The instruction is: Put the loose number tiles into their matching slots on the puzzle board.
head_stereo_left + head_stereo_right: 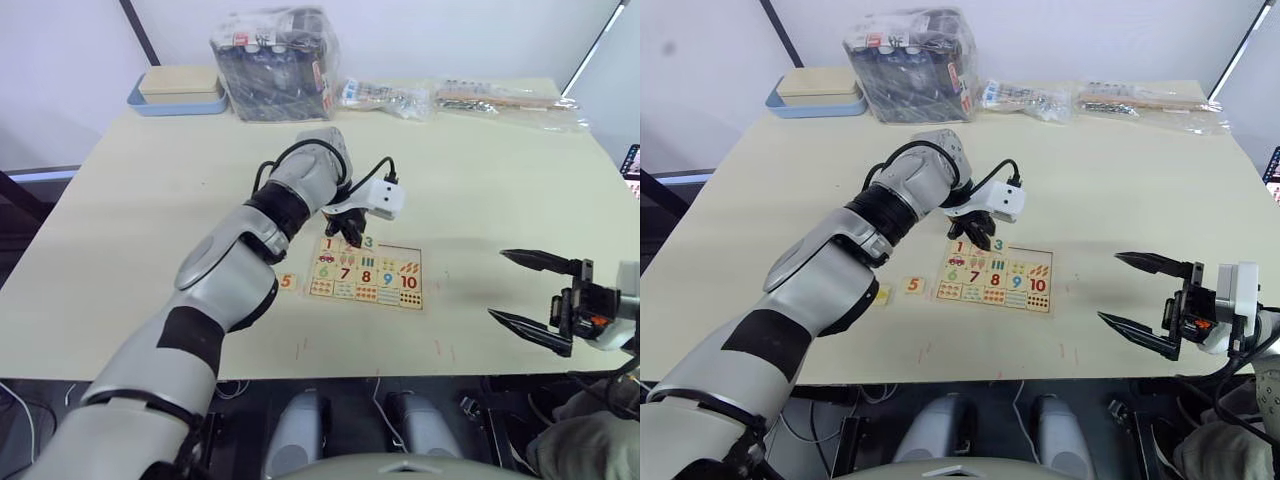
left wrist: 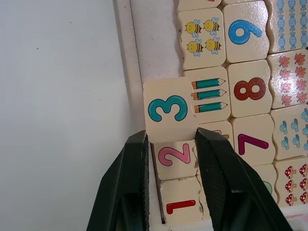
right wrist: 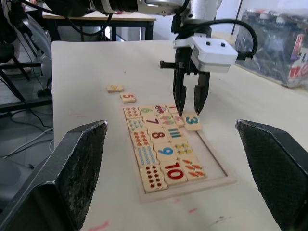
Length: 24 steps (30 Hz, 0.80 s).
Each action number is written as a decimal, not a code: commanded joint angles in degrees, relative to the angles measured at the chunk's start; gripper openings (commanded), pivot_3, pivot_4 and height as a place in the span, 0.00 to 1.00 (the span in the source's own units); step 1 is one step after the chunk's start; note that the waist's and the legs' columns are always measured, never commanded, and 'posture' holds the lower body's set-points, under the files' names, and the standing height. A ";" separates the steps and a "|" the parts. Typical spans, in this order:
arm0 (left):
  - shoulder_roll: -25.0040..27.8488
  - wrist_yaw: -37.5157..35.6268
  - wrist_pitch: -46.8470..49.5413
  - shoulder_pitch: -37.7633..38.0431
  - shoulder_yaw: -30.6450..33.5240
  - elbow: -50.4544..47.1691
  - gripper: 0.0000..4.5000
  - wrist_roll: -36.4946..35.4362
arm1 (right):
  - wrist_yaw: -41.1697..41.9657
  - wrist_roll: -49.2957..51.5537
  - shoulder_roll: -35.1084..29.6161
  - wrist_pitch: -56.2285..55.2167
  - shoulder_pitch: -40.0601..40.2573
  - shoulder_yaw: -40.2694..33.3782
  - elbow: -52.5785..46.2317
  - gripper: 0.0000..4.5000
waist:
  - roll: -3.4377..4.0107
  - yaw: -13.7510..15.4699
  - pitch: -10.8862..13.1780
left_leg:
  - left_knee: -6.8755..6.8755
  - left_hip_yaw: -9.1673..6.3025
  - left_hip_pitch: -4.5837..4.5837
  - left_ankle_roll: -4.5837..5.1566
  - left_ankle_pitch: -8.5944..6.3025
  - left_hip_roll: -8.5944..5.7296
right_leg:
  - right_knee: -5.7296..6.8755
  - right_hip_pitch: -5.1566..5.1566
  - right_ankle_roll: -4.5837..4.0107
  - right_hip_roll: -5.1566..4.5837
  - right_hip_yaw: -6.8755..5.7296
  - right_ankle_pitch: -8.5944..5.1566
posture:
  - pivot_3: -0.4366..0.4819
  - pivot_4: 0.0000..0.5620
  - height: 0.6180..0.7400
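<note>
The puzzle board [image 1: 416, 250] lies in the middle of the table, with tiles 1 [image 2: 180, 207] and 2 [image 2: 174, 155] seated in its top row. My left gripper [image 1: 352, 237] hangs over that row and is shut on the 3 tile [image 2: 167, 109]. That tile is gripped by its side edges, is raised, and overlaps the board's rim. Left of the board lie a loose 5 tile [image 1: 287, 282] and a yellow 4 tile [image 1: 882, 294]. My right gripper [image 1: 497, 284] is open over the table, well to the right of the board.
A blue-rimmed box [image 1: 178, 90] stands at the far left of the table. Beside it are a plastic-wrapped pack [image 1: 275, 65] and clear packets [image 1: 505, 100] along the back edge. Bare tabletop lies between the board and the right gripper.
</note>
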 commanded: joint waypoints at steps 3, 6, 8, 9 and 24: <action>-0.72 -0.54 -1.10 -1.73 1.47 -0.12 0.21 1.17 | -0.75 0.97 0.06 -1.38 1.02 -2.19 -2.09 1.00 | 0.00 0.02 0.00 | 0.00 -0.01 0.00 0.00 0.00 0.00 | 0.00 0.00 0.00 0.00 0.00 0.00 | 0.48 0.27 1.00; -1.17 -0.30 -1.37 -1.69 1.60 0.30 0.21 1.74 | -1.25 1.07 0.05 -1.40 1.38 -2.13 -2.54 1.00 | 0.00 0.01 0.00 | 0.00 -0.01 0.00 0.00 0.00 0.00 | 0.01 0.00 0.00 0.00 -0.01 0.00 | 0.48 0.27 1.00; -1.44 -0.25 -1.49 -1.67 1.75 0.50 0.21 2.12 | -1.58 1.10 0.07 -1.40 1.59 -2.04 -2.84 1.00 | 0.00 0.02 0.00 | 0.01 0.00 0.00 0.00 0.00 0.00 | 0.00 0.00 0.00 0.00 0.00 0.00 | 0.48 0.27 1.00; -1.61 -0.16 -1.54 -1.68 1.85 0.69 0.21 2.31 | -1.77 1.10 0.09 -1.38 1.67 -1.98 -3.03 1.00 | 0.00 0.01 0.00 | 0.00 0.00 0.00 0.00 0.00 0.00 | 0.01 0.00 0.00 0.00 0.00 0.00 | 0.48 0.27 1.00; -3.40 2.06 -3.72 -0.80 2.05 4.32 0.21 4.88 | -4.22 1.32 0.09 -1.07 2.97 -1.89 -5.20 1.00 | 0.00 0.03 0.00 | 0.01 -0.01 0.00 0.00 0.00 0.00 | 0.02 0.00 0.00 0.00 -0.01 0.00 | 0.48 0.27 1.00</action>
